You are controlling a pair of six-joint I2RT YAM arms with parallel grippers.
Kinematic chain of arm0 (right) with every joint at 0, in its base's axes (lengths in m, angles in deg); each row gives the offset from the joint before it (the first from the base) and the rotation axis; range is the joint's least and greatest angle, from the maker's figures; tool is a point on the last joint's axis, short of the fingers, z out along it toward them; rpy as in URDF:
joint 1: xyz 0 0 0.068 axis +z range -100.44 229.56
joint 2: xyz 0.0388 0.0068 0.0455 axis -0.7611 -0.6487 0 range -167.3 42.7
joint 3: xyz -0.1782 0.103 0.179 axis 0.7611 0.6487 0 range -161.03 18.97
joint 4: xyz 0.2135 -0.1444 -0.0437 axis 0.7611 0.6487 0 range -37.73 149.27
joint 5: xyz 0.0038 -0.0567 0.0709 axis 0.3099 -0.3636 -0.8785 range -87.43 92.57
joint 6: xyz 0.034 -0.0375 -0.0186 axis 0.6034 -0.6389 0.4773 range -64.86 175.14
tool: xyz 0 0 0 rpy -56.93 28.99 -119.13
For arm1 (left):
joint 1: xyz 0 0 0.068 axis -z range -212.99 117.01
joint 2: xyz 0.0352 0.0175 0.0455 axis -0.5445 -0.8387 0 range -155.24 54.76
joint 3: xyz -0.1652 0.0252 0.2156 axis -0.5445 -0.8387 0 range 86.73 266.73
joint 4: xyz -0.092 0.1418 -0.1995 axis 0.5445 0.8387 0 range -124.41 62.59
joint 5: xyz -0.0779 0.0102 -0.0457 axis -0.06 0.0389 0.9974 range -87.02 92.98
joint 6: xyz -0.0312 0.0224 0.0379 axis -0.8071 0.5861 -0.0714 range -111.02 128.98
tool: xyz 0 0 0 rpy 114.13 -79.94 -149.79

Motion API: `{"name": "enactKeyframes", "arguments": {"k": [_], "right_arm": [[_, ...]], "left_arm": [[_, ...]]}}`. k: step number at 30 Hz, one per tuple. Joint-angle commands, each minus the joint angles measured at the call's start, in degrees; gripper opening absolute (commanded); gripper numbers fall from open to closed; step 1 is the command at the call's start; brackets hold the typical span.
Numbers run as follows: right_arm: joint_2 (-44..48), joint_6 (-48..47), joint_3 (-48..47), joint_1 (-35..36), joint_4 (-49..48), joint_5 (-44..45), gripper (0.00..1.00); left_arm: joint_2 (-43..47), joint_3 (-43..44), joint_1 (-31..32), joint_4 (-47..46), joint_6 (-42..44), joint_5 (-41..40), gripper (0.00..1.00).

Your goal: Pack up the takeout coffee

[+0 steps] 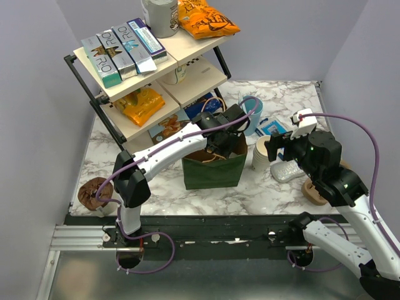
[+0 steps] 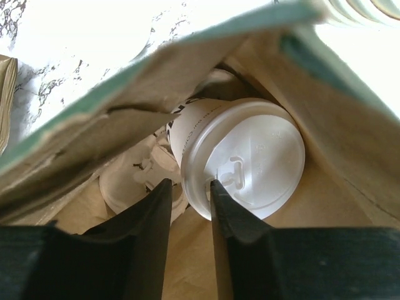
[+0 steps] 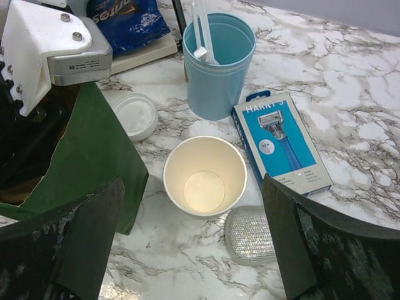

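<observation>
While the takeout coffee (image 2: 237, 156) sits down inside the green bag (image 1: 212, 174), its white lid (image 2: 269, 137) turned up toward the left wrist camera, treat this as the release and make it a clean one. Your left fingers (image 2: 217, 203) stand narrowly parted with nothing pinched between them. The tip of one lies right at the lid's rim, touching it or just beside it. You cannot tell from here whether the cup stands straight or leans on the bag wall, so do not nudge it.

Spread those fingers wider before you lift, so the near tip comes off the rim instead of hooking it. Then draw out along the line of the bag mouth, away from the paper walls folding in on both sides.

Your right fingers (image 1: 279, 147) are spread wide and hold nothing. They hover above the lidless cups (image 3: 205, 175), near the blue cup (image 3: 219, 56) and the razor box (image 3: 281, 140) on the surface (image 3: 350, 75). Leave that arm out of this step.
</observation>
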Motion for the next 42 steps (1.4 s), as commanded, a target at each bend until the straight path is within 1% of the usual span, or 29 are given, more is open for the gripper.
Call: {"name": "enactKeyframes", "arguments": {"k": [1,8,19,23,30,35,36,37,38,39,40,41,42], "right_arm": [[0.27,-0.18,0.63,-0.13,-0.25,-1.28,1.00],[0.18,0.00,0.28,-0.13,-0.25,-1.28,1.00],[0.45,0.70,-0.78,-0.13,-0.16,-1.72,1.00],[-0.16,1.23,-2.00,-0.13,-0.42,-1.28,1.00],[-1.57,1.84,-4.38,-0.13,-1.39,-1.54,1.00],[-4.11,3.16,-6.31,-0.13,-2.27,-2.07,1.00],[-4.73,3.34,-6.92,-0.13,-2.27,-2.24,1.00],[-5.61,3.51,-8.24,-0.13,-2.36,-2.33,1.00],[-7.53,3.52,-8.86,-0.13,-2.44,-2.25,1.00],[-8.68,3.43,-9.82,-0.13,-2.70,-1.20,1.00],[-10.08,3.43,-10.70,-0.22,-2.62,-0.50,1.00],[-11.32,3.43,-12.88,-0.40,-2.62,0.38,1.00],[-14.20,3.08,-13.86,-0.66,-2.62,-0.04,1.00]], "left_arm": [[1.42,2.04,0.36,1.78,-0.52,0.01,0.44],[3.27,2.92,0.36,1.78,-0.61,0.89,0.57],[5.55,5.90,0.36,2.40,-0.78,-0.87,0.64],[6.78,7.58,0.36,2.75,-0.96,-3.32,0.68],[10.73,9.25,0.36,2.13,-2.36,-6.05,0.72],[12.32,12.32,0.36,3.45,-2.37,-8.78,0.75],[13.02,12.93,0.36,3.54,-2.28,-9.04,0.77],[13.46,13.72,0.36,3.54,-2.19,-9.39,0.83],[13.90,14.08,0.36,3.63,-2.10,-10.01,0.84],[14.86,14.43,0.36,3.63,-2.10,-10.27,0.91],[15.48,14.78,0.36,3.54,-2.10,-10.62,0.92],[16.09,14.79,0.36,3.45,-2.01,-11.58,0.98],[17.40,14.79,0.36,3.37,-2.10,-12.12,0.99]]}}
